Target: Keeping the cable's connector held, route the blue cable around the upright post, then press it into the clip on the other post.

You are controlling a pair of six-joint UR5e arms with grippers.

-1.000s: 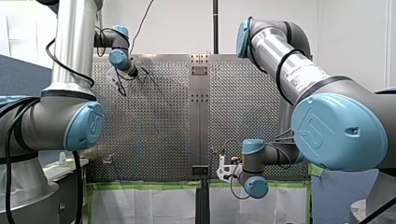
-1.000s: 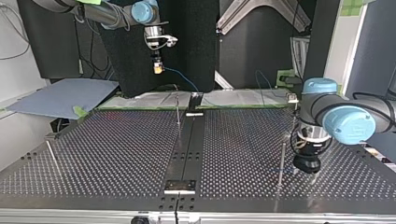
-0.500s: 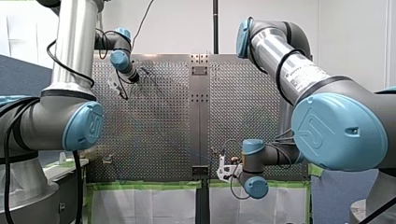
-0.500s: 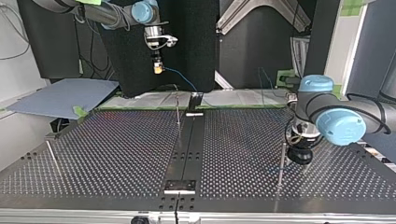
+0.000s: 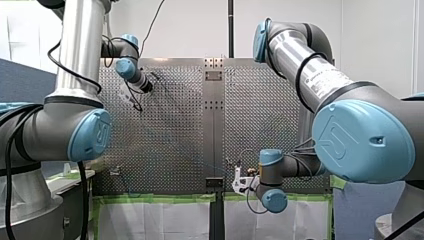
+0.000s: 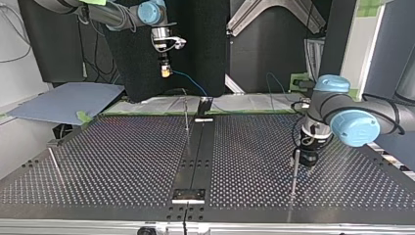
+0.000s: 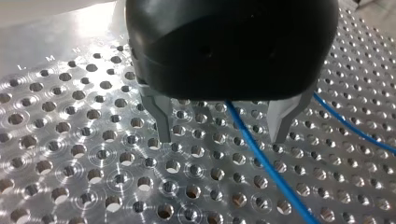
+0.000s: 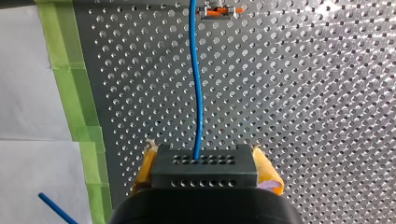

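Note:
My right gripper (image 8: 205, 179) is shut on the black connector block (image 8: 204, 166) with its yellow pads. The blue cable (image 8: 198, 93) runs straight ahead from the block over the perforated table. In the top view this gripper (image 6: 166, 72) hangs high at the back left, and the cable (image 6: 188, 81) slopes down from it. My left gripper (image 7: 222, 126) is open low over the plate, and the blue cable (image 7: 261, 158) passes loose between its metal fingers (image 7: 161, 116). The top view shows it (image 6: 308, 160) right beside the upright post (image 6: 294, 169).
A thin post (image 6: 186, 115) stands near the table's centre rail, and another short post (image 6: 55, 164) stands at the top view's left. A small metal and orange clip (image 8: 217, 10) sits far ahead of my right gripper. Green tape (image 8: 79, 116) marks the table's edge.
My left gripper has moved toward the top view's left and further back, ending close against the upright post. My right arm has stayed still with the connector.

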